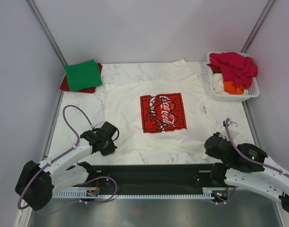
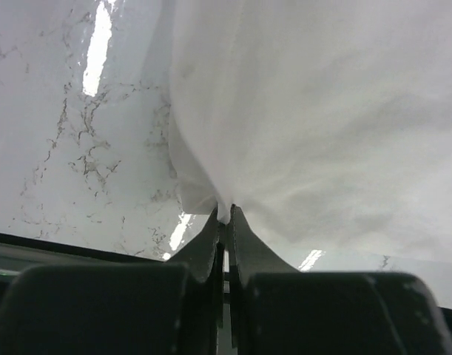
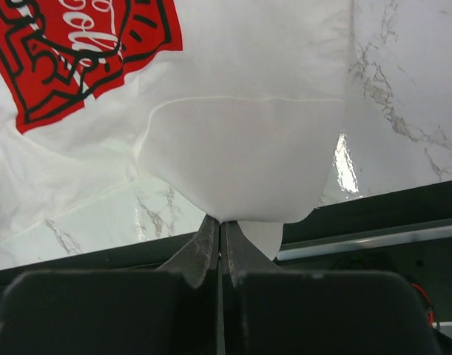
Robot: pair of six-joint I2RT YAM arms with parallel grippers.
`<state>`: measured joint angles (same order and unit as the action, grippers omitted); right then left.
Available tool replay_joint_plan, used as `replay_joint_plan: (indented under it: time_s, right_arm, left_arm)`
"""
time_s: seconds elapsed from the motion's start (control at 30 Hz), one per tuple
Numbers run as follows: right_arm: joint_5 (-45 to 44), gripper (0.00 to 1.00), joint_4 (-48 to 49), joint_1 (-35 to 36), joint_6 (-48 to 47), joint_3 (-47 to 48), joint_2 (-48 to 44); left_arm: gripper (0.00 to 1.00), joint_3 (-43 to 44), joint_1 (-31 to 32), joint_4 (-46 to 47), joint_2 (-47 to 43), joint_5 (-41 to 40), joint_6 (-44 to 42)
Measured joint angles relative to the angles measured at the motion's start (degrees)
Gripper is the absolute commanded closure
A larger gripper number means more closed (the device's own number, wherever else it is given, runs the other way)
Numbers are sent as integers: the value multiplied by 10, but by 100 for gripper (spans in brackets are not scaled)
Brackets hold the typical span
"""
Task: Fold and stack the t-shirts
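**Item: white t-shirt** [image 1: 153, 118]. It lies spread flat on the middle of the table [image 1: 130, 75] with the red print [image 1: 163, 112] face up. The hem is toward the left and one sleeve is bunched at the far edge.

**Handling:** Judged light, limp and unbreakable. It drapes and sags from any pinch point and probably slides easily on the glossy top. It is best taken by edges and corners, two points at once, so that a fold line forms between them.

**Holds:**
- Left end effector [image 2: 224, 216]: clamped narrow on the near left hem corner, with cloth tenting up from the tips.
- Right end effector [image 3: 220, 220]: clamped narrow on the near sleeve, with a rounded flap hanging above it.

**Other stock:**
- Green t-shirt [image 1: 83, 74]: folded, lying on a red t-shirt [image 1: 64, 85] at the far left corner.
- Magenta t-shirts [image 1: 234, 66] and an orange t-shirt [image 1: 233, 88]: heaped in the white slatted basket [image 1: 252, 92] at the far right.

**Surface:** White marble-pattern table, smooth and reflective, with a black rail [image 1: 153, 175] along the near edge.

**Room:** Plain pale walls [image 1: 149, 28] with slanting metal posts at the corners.
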<state>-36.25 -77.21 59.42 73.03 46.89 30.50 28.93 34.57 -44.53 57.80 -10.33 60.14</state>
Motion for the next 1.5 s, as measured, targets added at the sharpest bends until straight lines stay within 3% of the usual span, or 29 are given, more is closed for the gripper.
replay_joint_plan:
  time_s: [0.2,0.37,0.6,0.67,0.77,0.93,1.2,1.5]
  right_arm:
    - [42,100,14,0,-26,-17,34]
    - [51,100,33,0,-37,-21,52]
    - [-13,100,51,-6,-83,90,186]
    - [-19,100,82,-42,-121,123,234]
    - [20,100,161,-162,-211,143,294]
    - [81,100,238,-305,-323,170,401]
    - [155,100,309,-397,-420,246,566]
    - [172,100,315,-460,-462,343,616]
  left_arm:
    - [98,50,2,-11,-38,4,0]
    - [98,130,2,-104,-64,15,-5]
    - [98,235,-58,-155,2,19,-79]
    - [98,247,-102,-153,28,30,-111]
    - [98,271,-167,-152,75,52,-170]
    - [98,324,-212,-130,168,77,-236]
    - [98,397,-243,-91,302,109,-293]
    - [98,470,-268,-82,384,109,-327]
